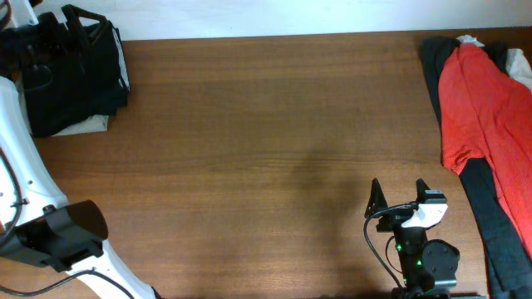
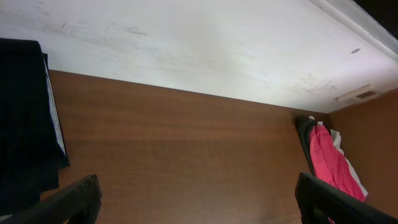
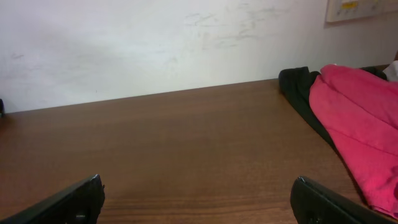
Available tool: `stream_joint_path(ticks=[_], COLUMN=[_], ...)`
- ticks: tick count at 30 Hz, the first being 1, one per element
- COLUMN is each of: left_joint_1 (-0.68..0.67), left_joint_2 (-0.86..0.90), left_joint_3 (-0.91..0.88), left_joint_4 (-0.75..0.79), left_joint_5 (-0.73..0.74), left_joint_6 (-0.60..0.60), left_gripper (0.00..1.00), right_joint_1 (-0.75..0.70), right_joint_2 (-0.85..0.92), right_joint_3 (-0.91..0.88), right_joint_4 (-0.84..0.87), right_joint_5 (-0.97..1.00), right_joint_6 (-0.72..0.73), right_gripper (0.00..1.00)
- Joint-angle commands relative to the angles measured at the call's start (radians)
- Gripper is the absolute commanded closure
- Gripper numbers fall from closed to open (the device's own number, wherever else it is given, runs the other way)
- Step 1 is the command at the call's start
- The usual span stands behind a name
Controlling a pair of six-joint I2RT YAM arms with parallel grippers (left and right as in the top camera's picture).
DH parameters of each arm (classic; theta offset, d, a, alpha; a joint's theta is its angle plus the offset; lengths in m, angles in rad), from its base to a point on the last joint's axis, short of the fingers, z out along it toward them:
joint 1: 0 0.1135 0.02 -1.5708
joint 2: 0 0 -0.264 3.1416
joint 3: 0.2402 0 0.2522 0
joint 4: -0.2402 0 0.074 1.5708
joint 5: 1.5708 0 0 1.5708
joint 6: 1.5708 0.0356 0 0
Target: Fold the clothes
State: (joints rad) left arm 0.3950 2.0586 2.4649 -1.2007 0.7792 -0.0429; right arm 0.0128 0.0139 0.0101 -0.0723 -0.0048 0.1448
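Clothes lie in two groups at opposite ends of the desk (image 1: 266,124). At the far left corner sits a dark stack (image 1: 75,75), compact and fairly squared, with a pale layer (image 1: 93,124) showing at its lower edge. It reads as work already finished, though how many pieces it holds cannot be told. Along the right edge lies a loose heap: a red shirt (image 1: 478,100) rumpled over a long dark garment (image 1: 499,224), with slivers of white cloth peeking out at the far end. Nothing in that heap shows a tidy edge or a crease, so it is judged unfolded.

No garment lies on the middle of the desk, so no fold appears to be in hand. The right end effector (image 1: 399,191) sits near the front edge, left of the heap and apart from it, its fingers spread wide and grasping nothing. The left end effector (image 2: 198,186) is likewise released, with its fingers at the lower corners of its wrist view and only bare wood between them.

The task looks partway done: one stack is made, and at least the red shirt and the dark garment are left. The likely next step is to draw one piece from the heap onto the open wood.
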Motion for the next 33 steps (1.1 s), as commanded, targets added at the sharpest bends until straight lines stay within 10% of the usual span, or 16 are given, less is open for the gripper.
stream_joint_path(ticks=[1, 11, 23, 28, 33], left_joint_1=[0.004, -0.106, -0.389, -0.389, -0.389], left_joint_2=[-0.011, -0.283, -1.011, -1.370, -1.698], left_joint_3=[0.005, -0.211, -1.087, -1.466, -1.841], left_joint_4=[0.002, 0.003, 0.016, 0.261, 0.545], left_joint_5=[0.017, -0.186, -0.213, -0.567, -0.581], left_joint_6=[0.002, 0.002, 0.003, 0.006, 0.006], left_gripper=[0.01, 0.01, 0.01, 0.01, 0.01], right_joint_1=[-0.001, -0.001, -0.001, -0.001, -0.001], right_joint_2=[-0.010, -0.010, -0.010, -0.010, -0.010], right_joint_3=[-0.005, -0.005, -0.005, -0.005, -0.005], right_joint_4=[-0.006, -0.006, -0.006, -0.006, -0.006], right_joint_5=[-0.010, -0.010, -0.010, -0.010, -0.010], right_joint_6=[-0.010, -0.010, -0.010, -0.010, -0.010], right_gripper=[0.01, 0.01, 0.01, 0.01, 0.01])
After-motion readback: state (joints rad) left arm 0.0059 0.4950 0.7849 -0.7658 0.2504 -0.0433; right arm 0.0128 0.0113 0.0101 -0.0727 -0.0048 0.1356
